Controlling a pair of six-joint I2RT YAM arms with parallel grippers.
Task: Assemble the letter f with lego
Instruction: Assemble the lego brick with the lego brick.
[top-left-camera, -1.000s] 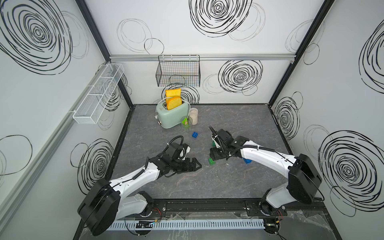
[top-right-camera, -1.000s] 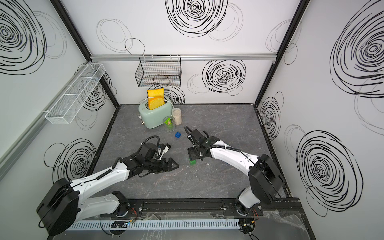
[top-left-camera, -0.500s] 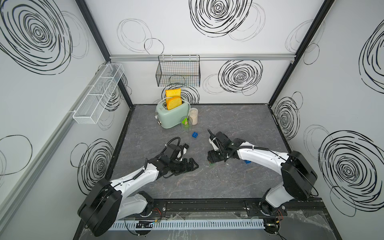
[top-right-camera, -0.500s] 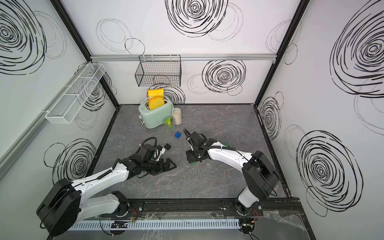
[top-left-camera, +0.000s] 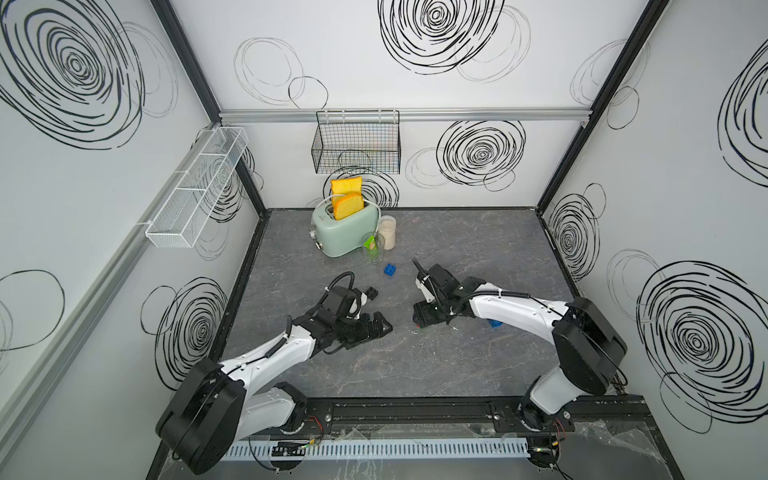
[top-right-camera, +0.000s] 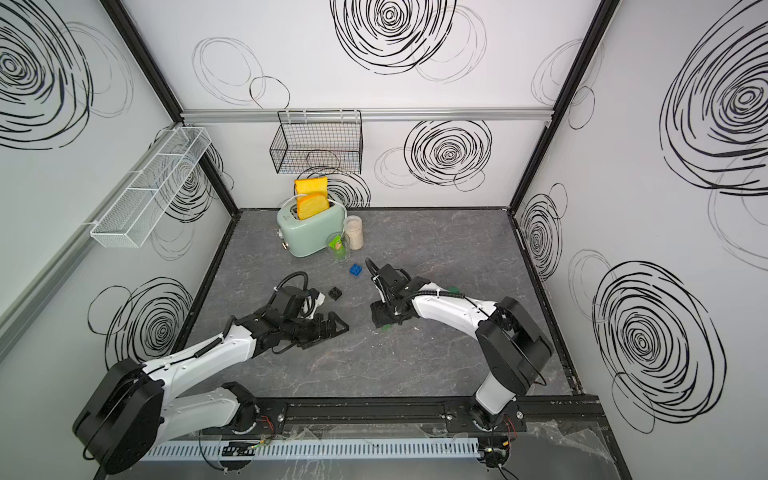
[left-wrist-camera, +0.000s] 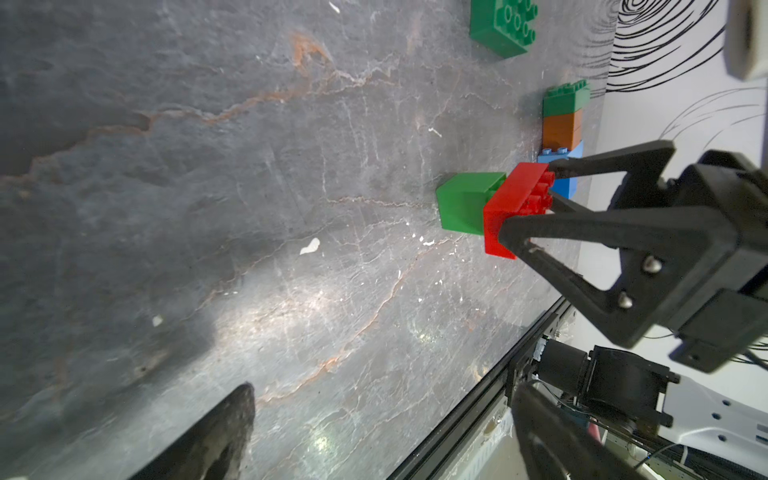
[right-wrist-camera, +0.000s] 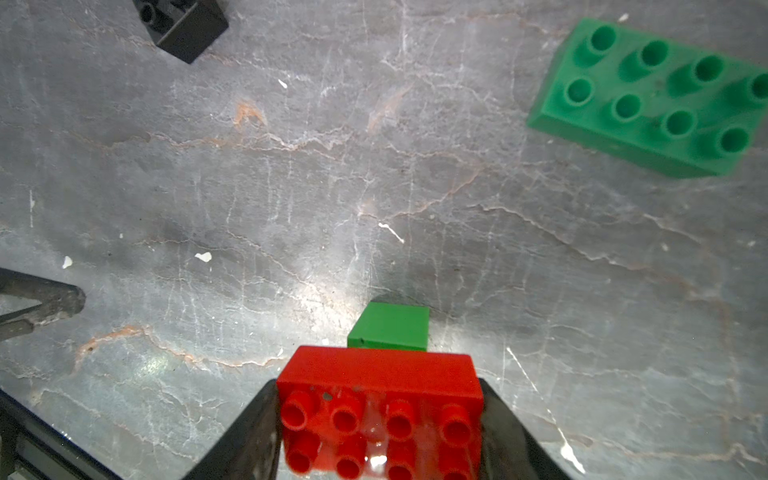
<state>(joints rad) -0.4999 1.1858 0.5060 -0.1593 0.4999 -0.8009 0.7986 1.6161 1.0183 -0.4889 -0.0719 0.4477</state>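
My right gripper (right-wrist-camera: 378, 419) is shut on a red oblong lego brick (right-wrist-camera: 380, 374), studs toward the camera. A small green brick (right-wrist-camera: 390, 326) is stuck under it, down at the tabletop. The left wrist view shows the same red brick (left-wrist-camera: 513, 208) and green brick (left-wrist-camera: 465, 203) between the right gripper's black fingers (left-wrist-camera: 602, 232). My left gripper (top-left-camera: 374, 328) lies open and empty just left of them. Loose lego: a green oblong brick (right-wrist-camera: 652, 99), a black brick (top-left-camera: 371, 293), a blue brick (top-left-camera: 390, 270). A green-orange-light blue stack (left-wrist-camera: 563, 120) lies behind.
A mint toaster (top-left-camera: 345, 232) with toast, a glass (top-left-camera: 372, 248) and a jar (top-left-camera: 387, 232) stand at the back. The stack's blue end (top-left-camera: 494, 323) peeks from under the right arm. A black wire basket (top-left-camera: 356, 145) and a white rack (top-left-camera: 195, 195) hang on the walls.
My right gripper has moved down and toward the front with the red brick. The left gripper has drawn back a little to the left, uncovering the black brick.
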